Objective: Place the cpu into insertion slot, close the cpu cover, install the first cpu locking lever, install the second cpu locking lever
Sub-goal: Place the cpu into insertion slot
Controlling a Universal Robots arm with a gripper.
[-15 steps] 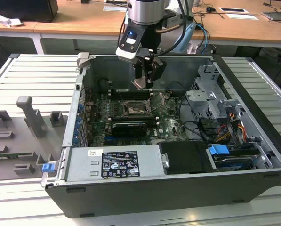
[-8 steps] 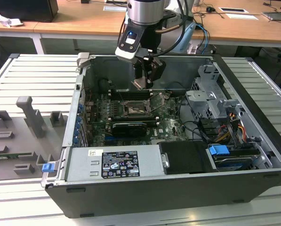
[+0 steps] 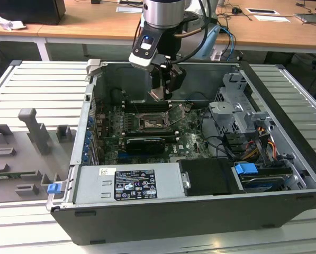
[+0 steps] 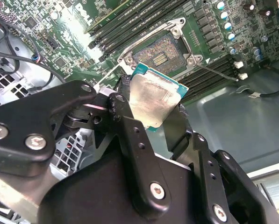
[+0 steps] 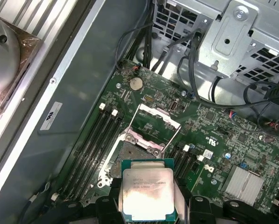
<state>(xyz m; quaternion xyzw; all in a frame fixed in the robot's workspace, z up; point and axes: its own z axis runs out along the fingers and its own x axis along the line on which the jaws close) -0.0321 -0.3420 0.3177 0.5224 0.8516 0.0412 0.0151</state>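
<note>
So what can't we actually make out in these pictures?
- Part of the dark square socket with silver rim: hidden behind the pale silver square chip, first wrist view.
- Chip's underside: faces away, both wrist views.
- Chip's held end: buried in the black hand, second wrist view.

Place: I read this as a robotics lab or test workshop.
Workbench: I see a ribbed metal tabletop [image 3: 285, 90] carrying an opened computer case [image 3: 147, 222].
Fixtures: grey holders [image 3: 33, 132] at nine o'clock of the case, in the exterior view.
Background: wooden desks [image 3: 94, 24] with papers [image 3: 266, 17] at twelve o'clock.
</note>
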